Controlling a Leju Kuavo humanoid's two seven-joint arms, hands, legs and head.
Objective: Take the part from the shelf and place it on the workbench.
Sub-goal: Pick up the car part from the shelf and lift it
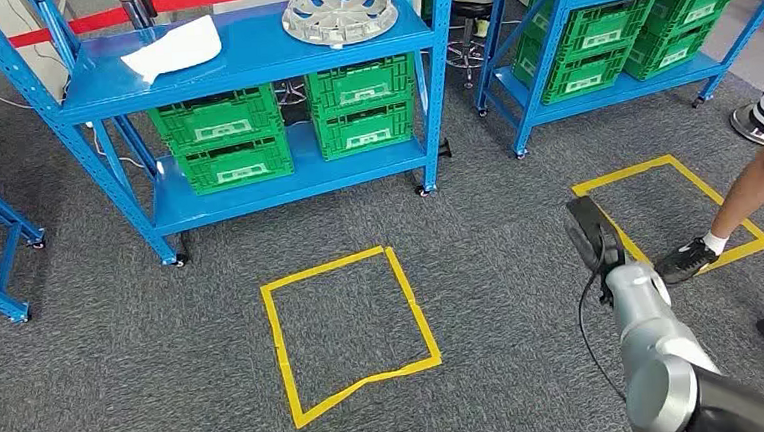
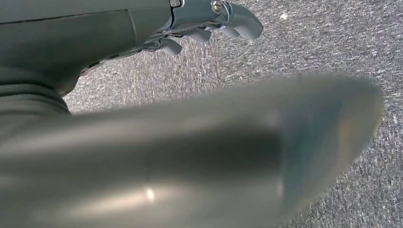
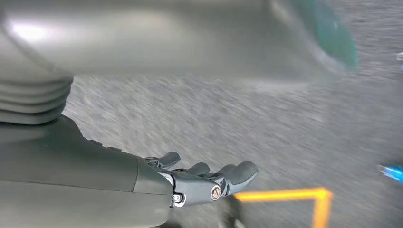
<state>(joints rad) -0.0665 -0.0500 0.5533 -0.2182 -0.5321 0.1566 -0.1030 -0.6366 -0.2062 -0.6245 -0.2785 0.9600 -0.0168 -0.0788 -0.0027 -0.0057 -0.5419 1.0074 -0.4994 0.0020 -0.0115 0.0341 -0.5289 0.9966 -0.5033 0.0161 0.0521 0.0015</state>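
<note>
Silver round slotted part (image 1: 338, 11), resembling a wheel cover, lying flat on top level of blue shelf (image 1: 248, 59), right of centre.

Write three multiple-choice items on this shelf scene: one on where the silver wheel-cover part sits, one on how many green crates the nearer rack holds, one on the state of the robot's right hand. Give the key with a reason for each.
1. Where is the silver part?
A. On the top shelf of the nearer blue rack
B. Inside the yellow tape square on the floor
C. In the robot's right hand

2. How many green crates stand on the nearer rack's lower shelf?
A. One
B. Four
C. Seven

3. What is the right hand doing?
A. Holding the silver part
B. Holding nothing, fingers stretched out over the carpet
C. Pressing on a crate

Key: 1 A, the part lies on the upper blue shelf beside a white sheet. 2 B, two stacks of two crates stand side by side. 3 B, the right wrist view shows its fingers extended with only carpet beyond them.
</note>
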